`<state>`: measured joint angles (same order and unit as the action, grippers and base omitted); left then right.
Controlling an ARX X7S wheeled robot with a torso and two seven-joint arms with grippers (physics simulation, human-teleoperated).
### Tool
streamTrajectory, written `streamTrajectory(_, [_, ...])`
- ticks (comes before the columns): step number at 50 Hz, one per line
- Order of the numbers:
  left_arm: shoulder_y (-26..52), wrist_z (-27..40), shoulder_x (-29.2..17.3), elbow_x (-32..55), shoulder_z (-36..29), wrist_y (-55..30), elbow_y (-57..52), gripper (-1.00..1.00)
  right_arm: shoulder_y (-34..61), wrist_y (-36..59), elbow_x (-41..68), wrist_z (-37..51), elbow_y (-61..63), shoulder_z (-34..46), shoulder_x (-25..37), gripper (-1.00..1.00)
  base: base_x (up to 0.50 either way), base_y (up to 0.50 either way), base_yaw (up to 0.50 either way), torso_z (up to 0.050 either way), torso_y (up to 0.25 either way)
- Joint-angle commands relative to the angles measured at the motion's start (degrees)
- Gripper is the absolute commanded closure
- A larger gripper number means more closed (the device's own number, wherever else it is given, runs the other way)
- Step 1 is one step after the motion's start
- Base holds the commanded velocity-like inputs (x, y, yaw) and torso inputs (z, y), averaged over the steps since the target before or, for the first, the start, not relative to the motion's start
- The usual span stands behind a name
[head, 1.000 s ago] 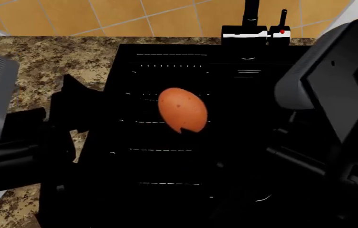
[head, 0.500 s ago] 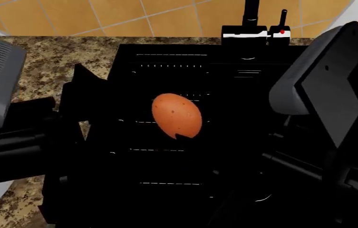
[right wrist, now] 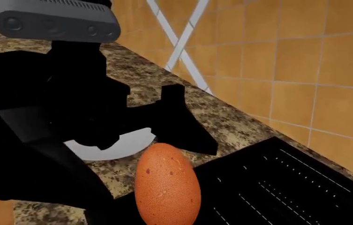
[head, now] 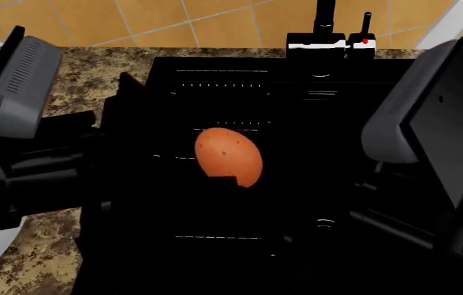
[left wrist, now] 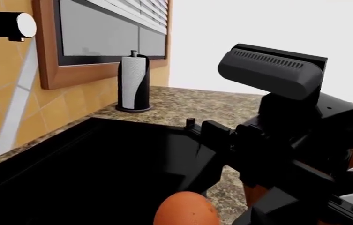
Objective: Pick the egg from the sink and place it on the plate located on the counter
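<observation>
Orange-brown egg (head: 228,156) up over the black sink (head: 223,86), pinched in the right gripper (right wrist: 163,220), left gripper (head: 120,92) alongside, grip unclear, plate (right wrist: 121,144) glimpsed only from right wrist, behind the left arm, paper towel roll (left wrist: 133,80) only from left wrist.

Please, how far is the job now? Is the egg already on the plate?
Done: the egg is picked up out of the sink. The egg shows over the black sink, not on the plate. In hand: something black overlaps the egg's lower edge, so it looks gripped, but against the dark basin I cannot tell by which gripper. Left: carry it across the granite counter to the plate, set it down and release it.
</observation>
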<state>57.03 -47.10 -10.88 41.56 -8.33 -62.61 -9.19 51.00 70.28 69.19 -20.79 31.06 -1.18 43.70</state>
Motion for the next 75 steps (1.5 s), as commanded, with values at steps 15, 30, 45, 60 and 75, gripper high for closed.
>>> streamTrajectory(15, [-0.5,-0.6,0.3,1.6,-0.1,2.7,1.7,1.00,0.2,0.3,3.3,1.6,1.2,-1.3,0.9,1.00,0.00,0.00,0.00,0.000,0.000])
streamTrajectory(30, [-0.9,0.7,-0.4,2.7,0.0,2.4,-0.5,1.00,-0.4,-1.1,1.1,2.5,0.8,-0.9,1.5,-1.00,0.00,0.00,0.00,0.000,0.000])
streamTrajectory(45, [-3.0,11.3,-3.4,-3.2,1.5,3.4,-5.1,1.00,-2.6,-2.1,-1.4,3.7,2.7,-1.3,3.9,-1.00,0.00,0.00,0.00,0.000,0.000])
streamTrajectory(60, [-4.1,27.3,-1.7,-7.1,4.8,-2.8,-12.1,1.00,-3.5,-1.6,1.6,7.2,5.2,-3.4,4.3,-1.00,0.00,0.00,0.00,0.000,0.000])
streamTrajectory(75, [-3.3,40.9,-1.4,-8.8,5.5,-17.9,-21.1,1.00,-1.8,-0.4,3.6,10.0,4.6,-3.0,4.0,-1.00,0.00,0.00,0.00,0.000,0.000])
